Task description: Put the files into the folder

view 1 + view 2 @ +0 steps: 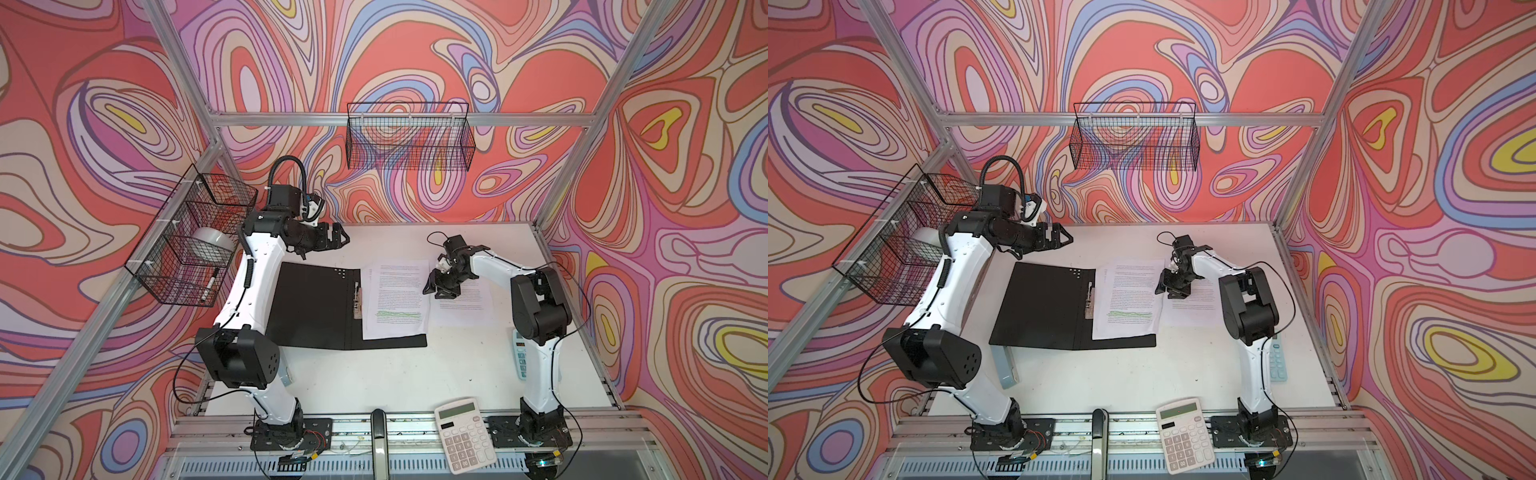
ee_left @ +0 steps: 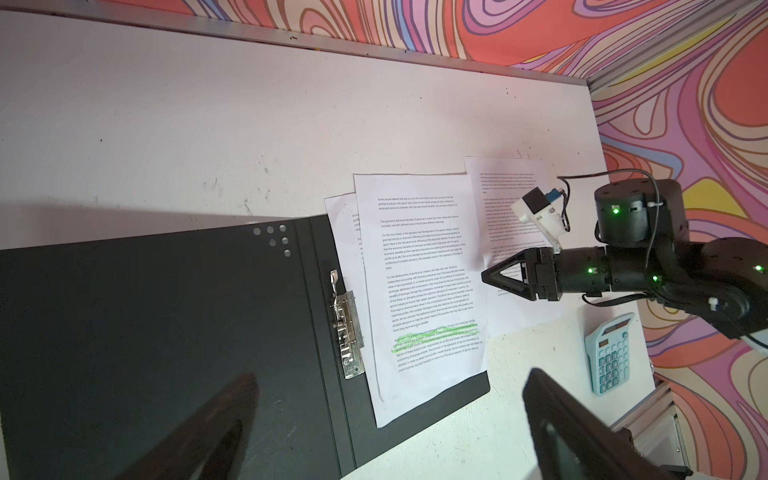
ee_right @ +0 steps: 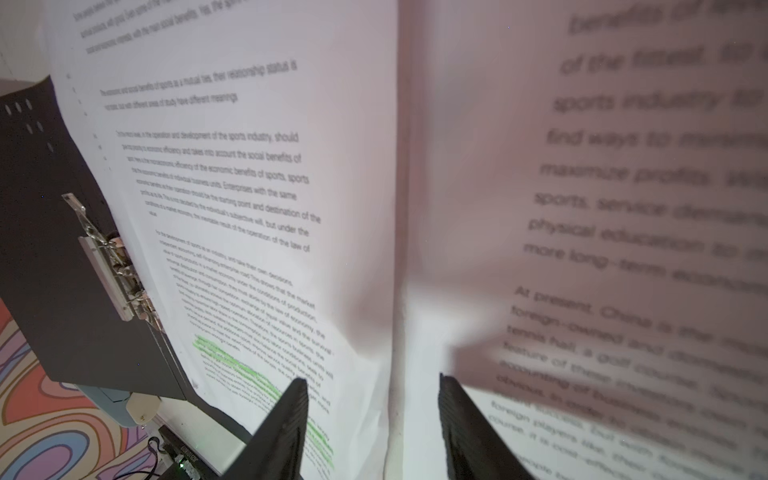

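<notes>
Jaws of the right gripper [image 1: 434, 292] stand partly apart and point down at the counter [image 1: 395, 382], with nothing pinched between them. In the right wrist view one fingertip [image 3: 291, 415] sits over the green-marked lines of the highlighted sheet [image 3: 249, 208]. The other sits at the near edge of the loose sheet [image 3: 623, 208]. The gap between them shows the highlighted sheet's edge and a pale strip beside it. Whether either tip touches paper I cannot tell.

In both top views the folder [image 1: 311, 307] lies open on the counter, black inside up, at 9 o'clock from this gripper. The highlighted sheet rests on the folder's 3 o'clock flap, just beside the spine clip [image 1: 356, 299]. Its far end overhangs the folder's edge toward 12 o'clock. A third sheet [image 2: 343, 232] peeks out from under it on the clip side. The loose sheet lies outside the folder, at 3 o'clock from it and partly beneath the right gripper and wrist. Its edge meets the highlighted sheet's edge, but I cannot tell which lies on top.

Jaws of the left gripper [image 1: 343, 240] are spread wide and empty, pointing toward 3 o'clock. This gripper hangs above the folder's far edge, at 12 o'clock from the clip and well apart from the sheets.

A blue calculator [image 2: 609, 353] lies at 4 o'clock from the loose sheet.
</notes>
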### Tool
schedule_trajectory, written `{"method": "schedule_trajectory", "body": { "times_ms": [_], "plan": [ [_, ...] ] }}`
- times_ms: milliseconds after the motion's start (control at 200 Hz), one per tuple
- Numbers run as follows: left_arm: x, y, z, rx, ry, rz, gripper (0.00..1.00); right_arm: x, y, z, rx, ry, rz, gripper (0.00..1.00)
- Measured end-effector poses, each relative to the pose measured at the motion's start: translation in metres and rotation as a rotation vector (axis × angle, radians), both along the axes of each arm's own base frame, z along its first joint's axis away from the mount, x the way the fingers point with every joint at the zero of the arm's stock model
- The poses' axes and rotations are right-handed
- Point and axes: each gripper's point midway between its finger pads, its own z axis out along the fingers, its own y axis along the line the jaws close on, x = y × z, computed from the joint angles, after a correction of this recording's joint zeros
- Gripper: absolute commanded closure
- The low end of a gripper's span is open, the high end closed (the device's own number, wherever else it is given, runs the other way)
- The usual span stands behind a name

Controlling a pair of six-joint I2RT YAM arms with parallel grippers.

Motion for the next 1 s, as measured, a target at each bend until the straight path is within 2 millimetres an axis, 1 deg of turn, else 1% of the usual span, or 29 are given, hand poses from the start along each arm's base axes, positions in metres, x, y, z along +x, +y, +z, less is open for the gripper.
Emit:
{"method": "schedule_trajectory", "body": {
  "times_ms": [95, 255, 411, 496, 736, 957, 1002],
  "plan": [
    [-0.001, 0.0, -0.004, -0.002, 0.011, -0.002, 0.0, 0.006, 0.003, 0.0, 0.012, -0.01, 0.014, 0.49],
    [-0.001, -0.001, -0.004, -0.003, 0.013, -0.002, 0.0, 0.016, 0.009, -0.002, 0.031, -0.024, 0.038, 0.51],
    [-0.002, 0.0, -0.011, -0.002, 0.027, -0.002, 0.0, 0.02, 0.012, -0.004, 0.04, -0.026, 0.058, 0.54],
    [-0.002, 0.0, -0.012, -0.001, 0.03, -0.002, 0.0, 0.021, 0.014, -0.004, 0.046, -0.028, 0.069, 0.58],
    [-0.002, 0.0, -0.012, -0.002, 0.029, -0.002, 0.0, 0.024, 0.017, 0.001, 0.061, -0.045, 0.099, 0.73],
    [-0.002, -0.001, -0.013, -0.002, 0.03, -0.002, 0.0, 0.03, 0.02, 0.01, 0.067, -0.071, 0.12, 0.83],
    [-0.002, -0.001, -0.014, -0.002, 0.033, -0.002, 0.0, 0.031, 0.021, 0.01, 0.068, -0.075, 0.125, 0.83]
  ]
}}
